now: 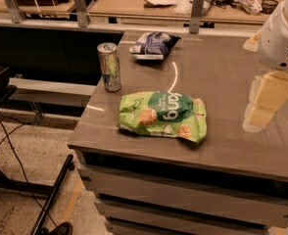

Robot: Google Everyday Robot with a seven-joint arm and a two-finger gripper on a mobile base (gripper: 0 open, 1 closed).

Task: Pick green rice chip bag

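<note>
The green rice chip bag [162,114] lies flat on the grey-brown table [217,72], near its front edge, with white lettering and round tan rice-cake pictures on top. My gripper [263,104], pale yellow under the white arm [281,35], hangs over the table's right side. It is well to the right of the bag, at about the same depth, and touches nothing.
A silver drink can [108,66] stands upright at the table's left edge, behind and left of the bag. A dark blue-and-white bag [154,44] lies at the back. Behind is a cluttered bench [149,4] with posts. The floor drops off to the left.
</note>
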